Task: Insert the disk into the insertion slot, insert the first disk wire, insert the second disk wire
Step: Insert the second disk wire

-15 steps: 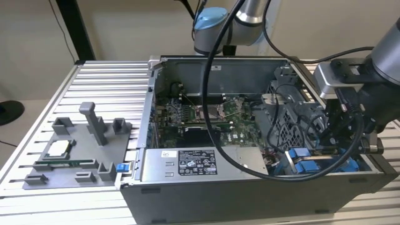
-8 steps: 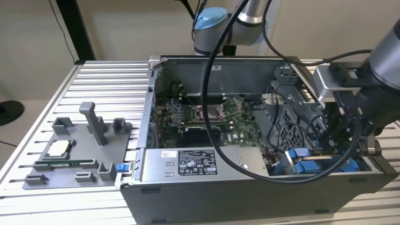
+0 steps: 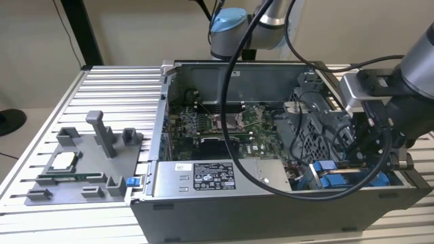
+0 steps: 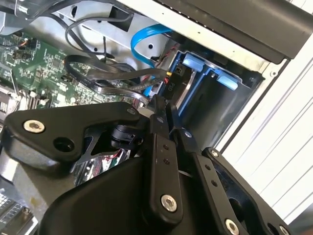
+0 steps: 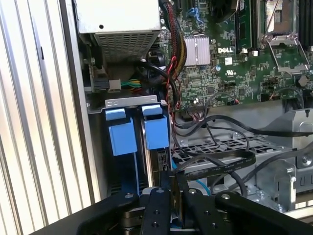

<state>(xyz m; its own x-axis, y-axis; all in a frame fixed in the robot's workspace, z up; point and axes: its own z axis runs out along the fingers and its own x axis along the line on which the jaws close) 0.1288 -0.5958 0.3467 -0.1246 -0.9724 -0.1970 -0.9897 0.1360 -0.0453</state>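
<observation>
Blue-framed disk point(image 5: 155, 147) sat in the insertion slot point(image 5: 113, 104), gripper point(image 5: 171, 188) at its 6 o'clock end, fingers nearly closed, pinching a black connector point(image 5: 168, 178).

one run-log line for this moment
gripper: shut, at drive bay | silver-grey disk in blue carrier: seated in dark grey insertion slot | black wires: beside bay

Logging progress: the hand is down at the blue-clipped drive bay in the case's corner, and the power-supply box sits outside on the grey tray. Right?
Not quite: the power-supply box sits inside the computer case, as the exterior view shows. The hand is indeed at the blue-clipped drive bay.
</observation>
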